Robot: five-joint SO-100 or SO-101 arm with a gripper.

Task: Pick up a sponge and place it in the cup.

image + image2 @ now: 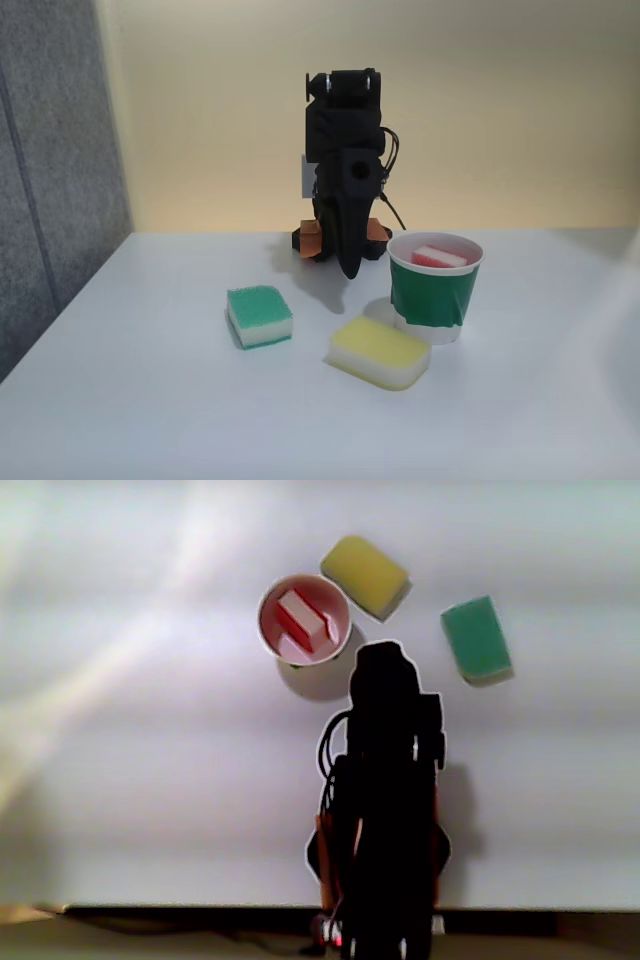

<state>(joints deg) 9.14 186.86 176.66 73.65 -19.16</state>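
The red-and-white sponge [438, 257] [303, 620] lies tilted inside the green paper cup [433, 300] [263, 630], its layered edge showing above the white rim. The cup stands upright on the white table, right of centre in the fixed view. My black gripper [350, 272] [380, 650] hangs with its tip pointing down just left of the cup and behind it in the fixed view. It is apart from the cup, and its jaws are together with nothing between them. The arm is folded back over its base.
A green-topped sponge [260, 315] [477, 638] lies flat on the table in front of the arm, left of the cup in the fixed view. A larger yellow sponge [380, 352] [364, 574] lies just in front of the cup. A grey panel [50, 180] borders the table's left side.
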